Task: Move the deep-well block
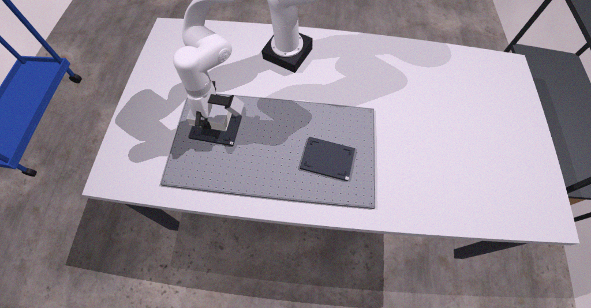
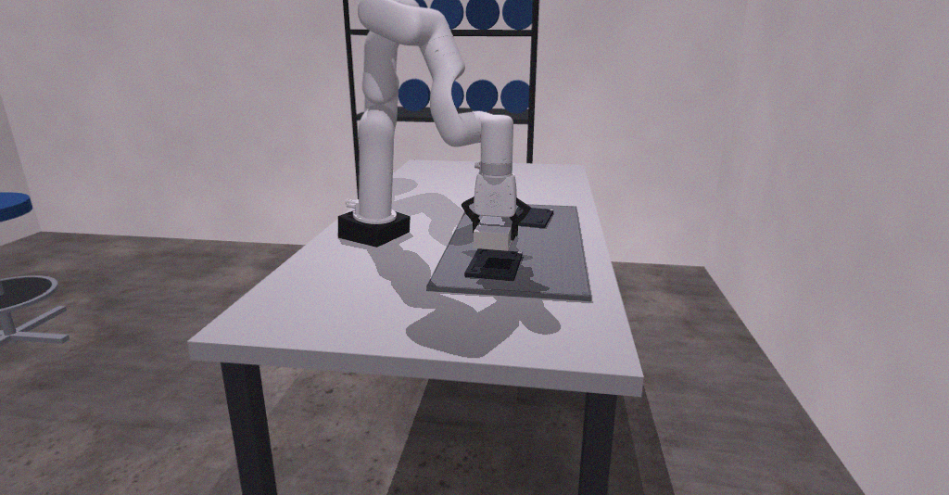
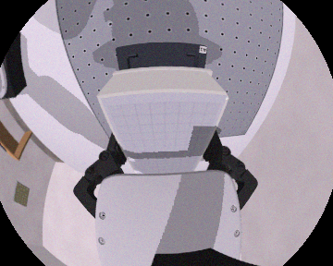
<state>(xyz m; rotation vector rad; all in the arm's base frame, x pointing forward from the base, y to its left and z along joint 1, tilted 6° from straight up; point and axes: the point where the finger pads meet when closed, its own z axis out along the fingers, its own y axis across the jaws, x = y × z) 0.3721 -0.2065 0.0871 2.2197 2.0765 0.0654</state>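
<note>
You are looking at a white surface [image 1: 433, 149] on dark legs, and on it lies a grey perforated board [image 1: 268, 173] that carries both nests. The white arm [image 2: 375, 159] rises from a black base block [image 1: 298, 64] near the far edge of the surface in the top view, bends over, and points its wrist straight down above the board's left end as that view shows it.

To the sides you have a blue cart [image 1: 60, 64] off the left edge and a dark rack [image 1: 532, 15] off the right; in the exterior view another black rack [image 2: 345, 60] holding blue discs stands behind the arm.

Plate nest N1 [image 1: 327, 158] lies flat on the right part of the board, well apart from the arm, with nothing standing on it. Plate nest N2 [image 2: 492, 264] sits directly under the wrist, its dark top uncovered.

The hand [image 2: 492, 221] stands nearly at full spread, clamped on the two sides of the deep-well block [image 3: 162, 117]. You can see the block hanging level and the right way up above N2, apart from it, with its gridded well face toward the wrist camera. One black finger [image 3: 95, 173] shows at each side of it there.
</note>
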